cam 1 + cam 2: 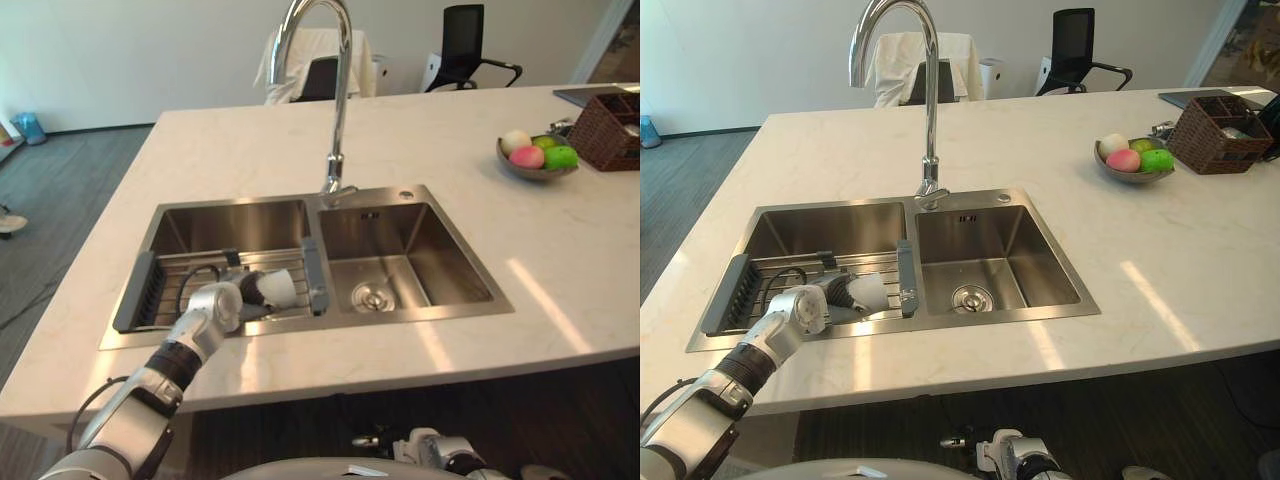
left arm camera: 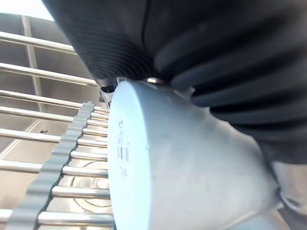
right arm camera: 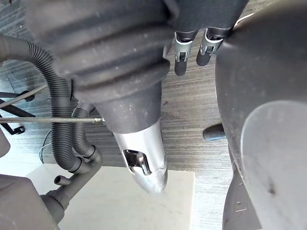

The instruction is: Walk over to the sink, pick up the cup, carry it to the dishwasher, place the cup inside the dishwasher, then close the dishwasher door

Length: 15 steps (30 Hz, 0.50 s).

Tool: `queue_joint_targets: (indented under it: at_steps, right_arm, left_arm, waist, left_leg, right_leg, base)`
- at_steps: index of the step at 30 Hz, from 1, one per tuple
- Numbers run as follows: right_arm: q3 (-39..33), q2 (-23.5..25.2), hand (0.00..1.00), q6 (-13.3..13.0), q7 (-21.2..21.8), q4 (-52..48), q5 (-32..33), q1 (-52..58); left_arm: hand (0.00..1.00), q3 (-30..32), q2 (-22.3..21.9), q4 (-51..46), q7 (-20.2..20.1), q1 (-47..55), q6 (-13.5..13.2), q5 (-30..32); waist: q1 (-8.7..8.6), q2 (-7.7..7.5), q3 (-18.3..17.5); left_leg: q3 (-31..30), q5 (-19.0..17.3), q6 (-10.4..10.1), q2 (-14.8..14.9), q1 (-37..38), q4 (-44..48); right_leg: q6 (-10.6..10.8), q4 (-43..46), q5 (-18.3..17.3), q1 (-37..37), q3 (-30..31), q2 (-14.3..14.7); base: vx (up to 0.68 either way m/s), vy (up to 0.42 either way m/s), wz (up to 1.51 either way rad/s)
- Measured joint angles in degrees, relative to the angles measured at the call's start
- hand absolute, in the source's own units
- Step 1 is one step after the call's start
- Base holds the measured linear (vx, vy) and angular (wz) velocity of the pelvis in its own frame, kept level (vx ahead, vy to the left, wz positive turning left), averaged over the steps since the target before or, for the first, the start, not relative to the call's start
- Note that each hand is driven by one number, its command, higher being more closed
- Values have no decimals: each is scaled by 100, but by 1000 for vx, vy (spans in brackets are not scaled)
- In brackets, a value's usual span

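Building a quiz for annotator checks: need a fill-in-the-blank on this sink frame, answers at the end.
1. The white cup lies on the metal-bar drying rack with grey ends in the ____ basin of the steel double sink.
2. The robot's ____ hand is at the cup.
3. The grey bowl on the pale stone counter holds ____.

Answers: left; left; fruit
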Motion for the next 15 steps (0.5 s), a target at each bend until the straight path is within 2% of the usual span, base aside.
queue_joint_targets:
  at_steps: [3,4,5,12,15]
  right_arm:
    - [-2,1,0,-6,10,0,-12,1]
    - [-9,1,0,-35,48,-2,-66,1]
    - [-10,2,0,-41,61,-2,-75,1]
    - [-136,-5,0,-246,184,169,-178,-16]
    - [-134,-5,0,-343,184,179,-179,5]
  left_arm:
    - [100,0,58,169,45,-53,-134,-345]
    - [100,-2,111,198,77,-51,-312,-455]
    - [100,-2,113,199,92,-51,-330,-460]
    - [100,1,125,204,555,80,-987,-829]
    - [100,5,179,167,760,145,-1134,-1182]
  waist:
    - [2,0,0]
    - [-16,0,1]
    - [-20,0,1]
    - [-36,30,-16]
    - [-41,41,-6]
  left_leg:
    - [57,-25,-1,1,43,0]
    - [67,-38,-3,-2,47,0]
    - [68,-40,-3,-2,47,0]
    - [72,-56,-16,-4,43,0]
    - [71,-58,-15,-3,44,0]
  right_leg:
    - [0,3,0,2,72,0]
    - [6,1,-5,2,81,-2]
    - [7,0,-5,2,81,-2]
    - [13,-29,-12,12,78,-2]
    - [13,-26,-12,12,76,-3]
  base:
    - [-9,-12,-11]
    - [3,-12,-5]
    - [0,0,0]
    - [0,0,0]
    - [0,0,0]
